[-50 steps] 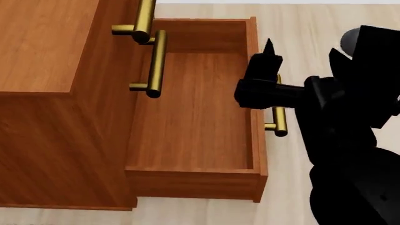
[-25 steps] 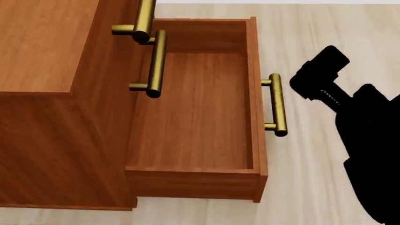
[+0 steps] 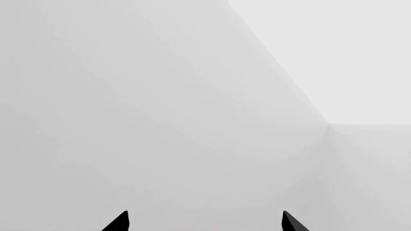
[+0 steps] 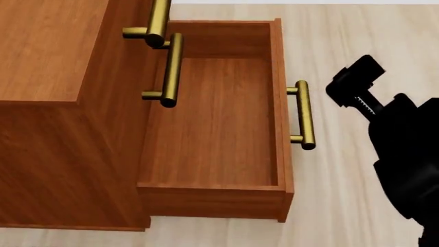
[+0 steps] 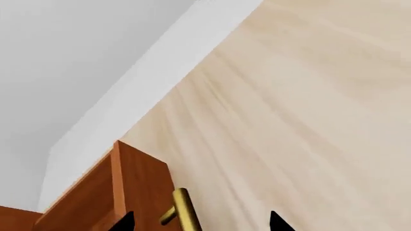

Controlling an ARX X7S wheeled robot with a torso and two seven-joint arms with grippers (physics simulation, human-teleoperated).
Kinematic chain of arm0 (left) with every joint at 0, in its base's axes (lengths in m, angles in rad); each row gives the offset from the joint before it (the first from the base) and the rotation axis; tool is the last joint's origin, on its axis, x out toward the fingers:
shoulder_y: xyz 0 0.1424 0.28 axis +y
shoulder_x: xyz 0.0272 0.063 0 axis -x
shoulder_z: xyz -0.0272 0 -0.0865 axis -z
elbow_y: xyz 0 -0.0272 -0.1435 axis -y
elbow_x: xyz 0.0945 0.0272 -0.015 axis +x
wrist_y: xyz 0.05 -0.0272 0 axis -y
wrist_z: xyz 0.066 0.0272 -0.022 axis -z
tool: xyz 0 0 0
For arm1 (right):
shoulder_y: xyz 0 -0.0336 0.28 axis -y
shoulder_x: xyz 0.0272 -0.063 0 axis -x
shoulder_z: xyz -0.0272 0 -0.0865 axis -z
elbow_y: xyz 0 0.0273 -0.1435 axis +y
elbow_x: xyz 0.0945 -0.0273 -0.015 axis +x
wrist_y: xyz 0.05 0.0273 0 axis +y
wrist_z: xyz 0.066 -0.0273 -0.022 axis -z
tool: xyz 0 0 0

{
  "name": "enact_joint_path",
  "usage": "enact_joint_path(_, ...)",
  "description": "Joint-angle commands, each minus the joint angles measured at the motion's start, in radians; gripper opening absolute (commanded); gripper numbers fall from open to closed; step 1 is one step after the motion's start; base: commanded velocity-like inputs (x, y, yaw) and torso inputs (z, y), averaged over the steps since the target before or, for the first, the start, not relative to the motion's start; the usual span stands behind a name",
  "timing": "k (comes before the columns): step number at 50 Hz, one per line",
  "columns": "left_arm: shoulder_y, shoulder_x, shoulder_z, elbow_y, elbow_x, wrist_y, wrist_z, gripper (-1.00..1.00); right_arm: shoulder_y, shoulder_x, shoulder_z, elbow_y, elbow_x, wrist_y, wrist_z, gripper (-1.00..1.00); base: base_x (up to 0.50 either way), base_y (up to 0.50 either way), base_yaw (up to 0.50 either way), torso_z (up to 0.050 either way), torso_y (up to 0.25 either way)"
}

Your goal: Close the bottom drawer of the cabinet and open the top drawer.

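The cabinet [image 4: 48, 51] fills the left of the head view. Its bottom drawer [image 4: 213, 123] stands pulled far out, its inside bare, with its brass handle [image 4: 303, 114] on the front. The top drawer is pushed in; only its brass handle [image 4: 157, 20] shows, above the middle drawer's handle [image 4: 171, 69]. My right arm [image 4: 401, 149] hangs to the right of the bottom handle, apart from it. In the right wrist view my right gripper [image 5: 200, 224] is open, with the bottom handle [image 5: 184, 207] between its tips and untouched. My left gripper [image 3: 204, 224] is open and faces bare grey walls.
Pale wooden floor [image 4: 357, 36] lies in front of and beside the open drawer. A white baseboard [image 5: 154, 82] and grey wall run behind the cabinet. The drawer's front corner [image 5: 138, 185] sits close to my right gripper's tips.
My right gripper, a second ago at the bottom drawer's handle, has drawn back to the right and off it. The drawer has not moved.
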Motion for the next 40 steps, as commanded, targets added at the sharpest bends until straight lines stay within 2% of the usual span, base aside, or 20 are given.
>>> enact_joint_path(1,0.004,-0.004,0.004,-0.004,0.000,0.007,-0.003,1.00,-0.003,0.050,-0.166,0.155,-0.145,-0.183,-0.080,1.00,0.00,0.00,0.00,0.000,0.000)
enact_joint_path(13,0.006,-0.010,0.007,-0.002,-0.003,0.005,-0.007,1.00,-0.002,0.069,-0.290,0.258,-0.243,-0.289,-0.116,1.00,0.00,0.00,0.00,0.000,0.000)
enact_joint_path(28,0.008,-0.015,0.008,-0.002,-0.008,0.004,-0.016,1.00,-0.008,0.071,-0.430,0.320,-0.340,-0.344,-0.112,1.00,0.00,0.00,0.00,0.000,0.000)
enact_joint_path(40,0.011,-0.018,0.010,-0.002,-0.012,0.004,-0.022,1.00,-0.001,0.060,-0.482,0.404,-0.377,-0.388,-0.115,1.00,0.00,0.00,0.00,0.000,0.000)
